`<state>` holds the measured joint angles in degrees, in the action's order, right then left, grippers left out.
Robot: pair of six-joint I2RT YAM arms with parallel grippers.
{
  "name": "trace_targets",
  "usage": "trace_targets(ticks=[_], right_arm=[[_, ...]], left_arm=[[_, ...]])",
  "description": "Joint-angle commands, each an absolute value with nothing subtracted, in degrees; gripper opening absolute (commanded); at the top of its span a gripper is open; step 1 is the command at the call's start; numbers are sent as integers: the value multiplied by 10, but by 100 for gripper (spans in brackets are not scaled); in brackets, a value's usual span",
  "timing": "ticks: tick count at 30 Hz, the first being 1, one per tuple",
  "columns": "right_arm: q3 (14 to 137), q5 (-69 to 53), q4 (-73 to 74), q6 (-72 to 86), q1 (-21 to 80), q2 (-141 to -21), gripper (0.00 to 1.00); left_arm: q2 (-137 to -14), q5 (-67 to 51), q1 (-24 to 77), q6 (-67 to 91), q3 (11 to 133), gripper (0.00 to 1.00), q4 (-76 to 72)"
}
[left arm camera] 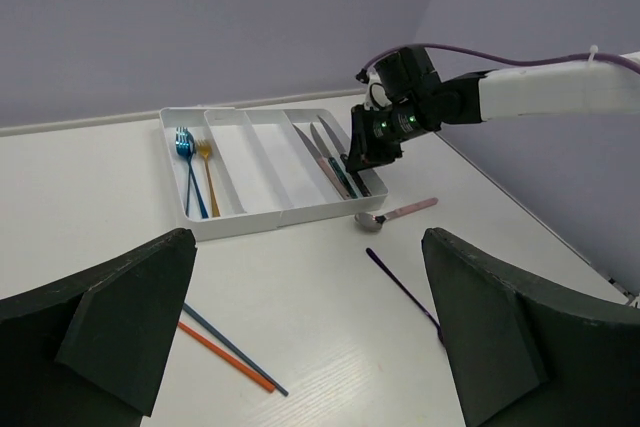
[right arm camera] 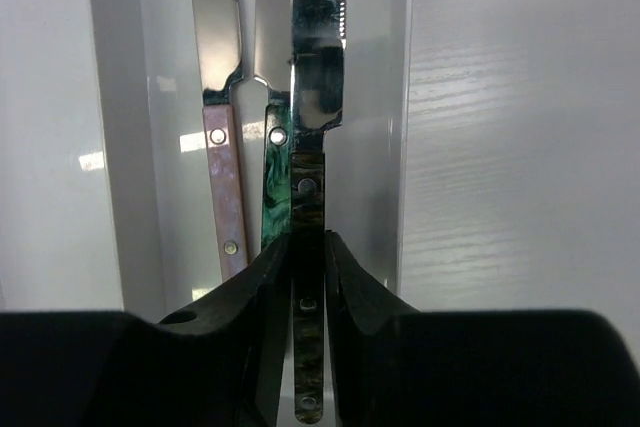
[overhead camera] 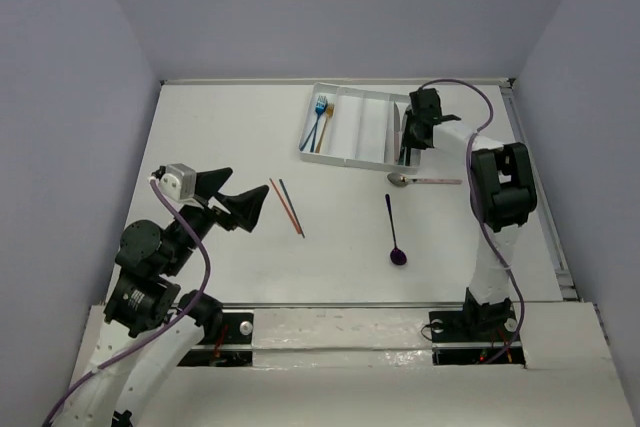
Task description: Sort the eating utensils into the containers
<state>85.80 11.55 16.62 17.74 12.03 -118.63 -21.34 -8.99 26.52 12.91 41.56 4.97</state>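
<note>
- Black fingers of the right gripper fill the foreground of its wrist view. They are pressed together on the handle of a dark-handled knife. The grip sits low on the handle, so the blade points straight ahead of the fingers along the slot.
- Just left of the held knife lie a green-handled knife and a pink-handled knife, parallel, with blades pointing the same way. This end slot of the tray therefore reads as the knife slot. The third knife is lined up to join them beside the wall on the gripper's right.
- Whether the held knife already rests on the tray floor or hangs just above it cannot be told.
- Far across the tray from this gripper, a blue fork and a gold fork share the opposite end slot, kind with kind.
- Just on the near side of the right gripper, outside the tray, lies a pink-handled spoon. A purple spoon lies nearer the front of the table. Both are unsorted.
- The left gripper hangs over the table with its fingers wide apart and nothing between them. The chopsticks lie just below it, probably its next pick.
- Letting go of the knife looks like the next step.
</note>
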Motion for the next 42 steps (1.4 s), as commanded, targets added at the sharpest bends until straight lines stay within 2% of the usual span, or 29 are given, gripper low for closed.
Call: trace_targets(ticks=[1, 2, 5, 8, 12, 14, 18, 22, 24, 26, 30, 37, 42], right_arm=[[867, 98, 189, 163, 119, -1145, 32], [867, 91, 191, 161, 119, -1137, 41], [863, 57, 183, 149, 124, -1106, 55], [862, 53, 177, 135, 160, -1083, 56], [839, 64, 159, 127, 235, -1047, 53], [792, 94, 134, 130, 292, -1022, 44], [680, 119, 106, 205, 322, -966, 31], [544, 142, 103, 263, 327, -884, 32], [493, 141, 114, 278, 327, -847, 38], [473, 129, 142, 282, 327, -825, 43], [414, 118, 176, 311, 327, -784, 44], [385, 90, 194, 335, 352, -778, 45], [404, 107, 224, 341, 382, -814, 38]], left_arm=[[-205, -98, 263, 126, 421, 99, 18], [-205, -98, 263, 127, 421, 99, 18], [-203, -98, 263, 126, 421, 99, 18], [-200, -98, 263, 126, 421, 99, 18], [-199, -96, 263, 126, 421, 99, 19], [-200, -95, 263, 126, 421, 99, 20], [-203, -93, 263, 125, 422, 99, 20], [-209, -96, 268, 125, 422, 99, 20], [-211, -98, 268, 126, 423, 99, 19], [-211, -99, 268, 125, 421, 99, 18], [-208, -98, 268, 125, 421, 99, 18], [-209, -102, 268, 126, 421, 99, 18], [-206, -98, 268, 126, 421, 99, 18]])
